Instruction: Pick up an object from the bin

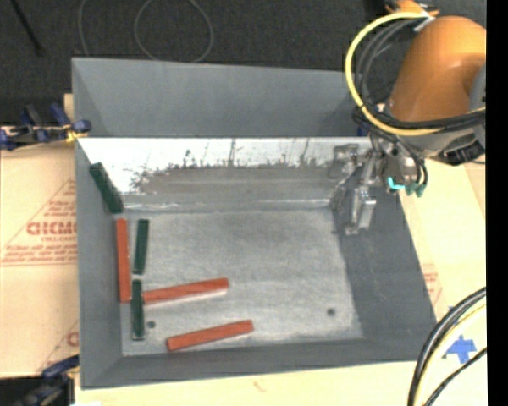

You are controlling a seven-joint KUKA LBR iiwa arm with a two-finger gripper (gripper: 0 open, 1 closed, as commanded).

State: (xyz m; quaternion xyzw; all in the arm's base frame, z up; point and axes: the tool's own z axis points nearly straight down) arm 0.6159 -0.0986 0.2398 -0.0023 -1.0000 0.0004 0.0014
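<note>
The grey metal bin [262,265] carries six slim bars, all at its left. A dark green bar [106,189] lies slanted at the back corner. An orange bar [123,260] and a green bar [140,245] lie side by side. A shorter green bar [137,311] touches a red-orange bar [186,291]. A second red-orange bar [210,335] lies nearest the front wall.

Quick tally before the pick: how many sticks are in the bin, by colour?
Green sticks: 3
Red sticks: 3
Total: 6
</note>
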